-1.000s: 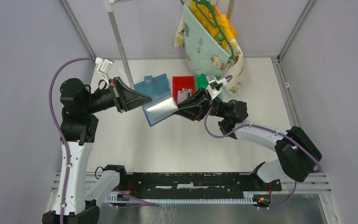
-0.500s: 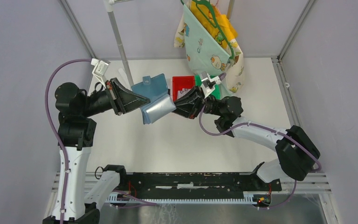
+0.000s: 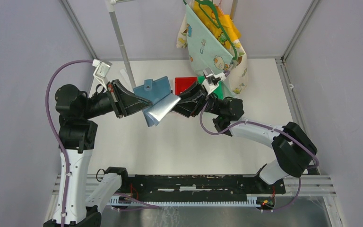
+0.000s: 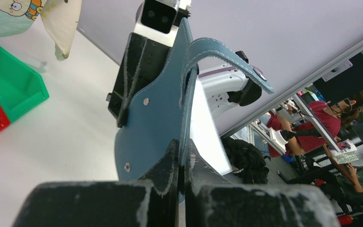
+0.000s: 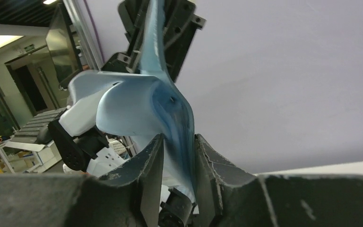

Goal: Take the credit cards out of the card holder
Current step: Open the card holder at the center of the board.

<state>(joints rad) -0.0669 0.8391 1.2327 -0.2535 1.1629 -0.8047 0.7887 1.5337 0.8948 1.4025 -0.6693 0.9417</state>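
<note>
Within right hand (image 5: 179, 141), card holder (image 5: 137, 101)

1. Card holder (image 3: 152, 90): teal-blue outside with pale stitching; lighter, glossy blue inside.
2. Red bin (image 3: 185, 83) beside green bin (image 4: 14, 82).
3. Hanging cloth (image 3: 211, 49): mint green, cartoon-bear print, cream border.
4. Cables (image 3: 56, 81): purple.
5. Table (image 3: 179, 142): white.

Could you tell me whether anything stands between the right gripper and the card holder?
Nothing visible does: the card holder sits between the fingers of the right gripper, and the left gripper clamps its other side.
</note>
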